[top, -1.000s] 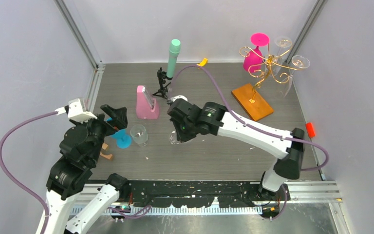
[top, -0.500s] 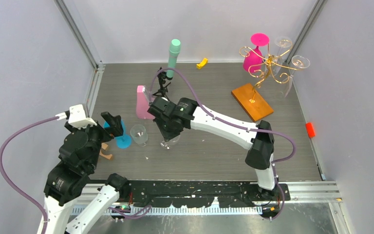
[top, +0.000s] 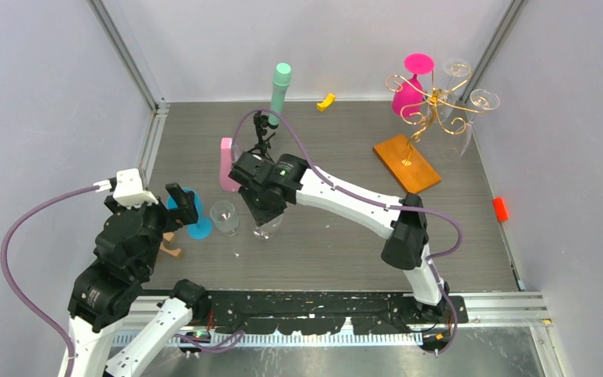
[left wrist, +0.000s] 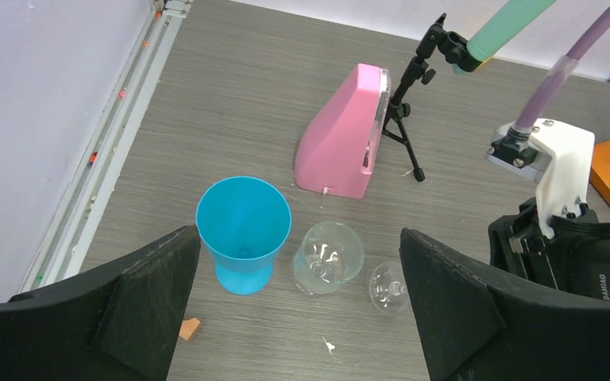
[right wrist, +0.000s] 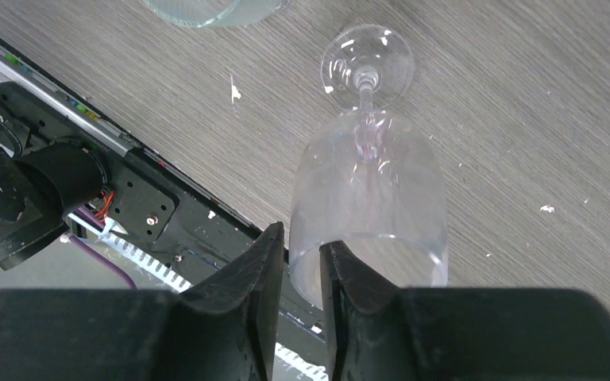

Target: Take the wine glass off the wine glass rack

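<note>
The gold wire wine glass rack (top: 433,106) stands at the back right on its orange-brown wooden base (top: 407,162). A pink glass (top: 408,93) and clear glasses (top: 483,100) hang from it. My right gripper (top: 261,210) (right wrist: 302,238) is opening at the rim of a clear wine glass (right wrist: 369,190), with one finger inside the bowl. The glass is upright with its foot at the table; I cannot tell whether it touches. My left gripper (left wrist: 300,238) is open and empty above a blue cup (left wrist: 243,226).
A clear stemless glass (left wrist: 328,258) stands between the blue cup and the wine glass. A pink wedge (left wrist: 341,135), a black mini tripod (left wrist: 409,111) with a mint-green tube (top: 280,93), a yellow piece (top: 327,100) and a red block (top: 501,208) are around.
My right arm has carried the clear wine glass a little leftwards to beside the stemless glass. My left arm has shifted slightly, still open.
</note>
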Controlling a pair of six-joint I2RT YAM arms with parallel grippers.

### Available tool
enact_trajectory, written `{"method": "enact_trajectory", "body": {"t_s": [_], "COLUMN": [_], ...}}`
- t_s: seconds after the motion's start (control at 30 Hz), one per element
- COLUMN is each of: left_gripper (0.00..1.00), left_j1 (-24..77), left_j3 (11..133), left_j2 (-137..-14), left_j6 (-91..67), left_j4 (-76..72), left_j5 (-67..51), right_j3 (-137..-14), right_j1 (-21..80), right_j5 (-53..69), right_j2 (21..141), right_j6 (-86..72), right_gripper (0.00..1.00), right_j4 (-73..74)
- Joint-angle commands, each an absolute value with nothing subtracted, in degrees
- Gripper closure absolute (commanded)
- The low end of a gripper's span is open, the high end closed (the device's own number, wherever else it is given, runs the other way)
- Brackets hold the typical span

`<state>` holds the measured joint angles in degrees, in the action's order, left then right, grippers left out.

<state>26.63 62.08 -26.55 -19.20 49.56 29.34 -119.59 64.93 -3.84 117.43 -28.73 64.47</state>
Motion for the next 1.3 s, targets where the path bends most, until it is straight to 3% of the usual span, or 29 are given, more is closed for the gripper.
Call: {"method": "enact_trajectory", "body": {"t_s": [0.0,0.57,1.03,1.27], "left_gripper": [0.0,0.0,0.0,0.0], "left_j1": [26.78,26.72,26.8,26.73], "left_j3": [64.87,72.22,72.1,71.23], "left_j2": [-26.04,-22.75,-23.09,-23.47], "left_j6": [-17.96,-15.0,-14.02,-14.24], "left_j4": [51.27,59.58,58.18,56.77], "left_j5": [30.03,32.49,29.89,25.12], "right_j3": [-125.45,-139.32,-133.04,-126.27], "right_j1": [65.29,65.13,62.05,54.3], "right_j5": [-5.01,-4.1,-14.74,-20.88], "right_j2": [119.02,119.43,111.17,101.2], "right_j6": [-27.61,-24.4,-25.15,-25.04], "right_gripper": [0.7,0.44,0.41,0.4], "right_j4": [65.2,65.37,64.64,64.98]}}
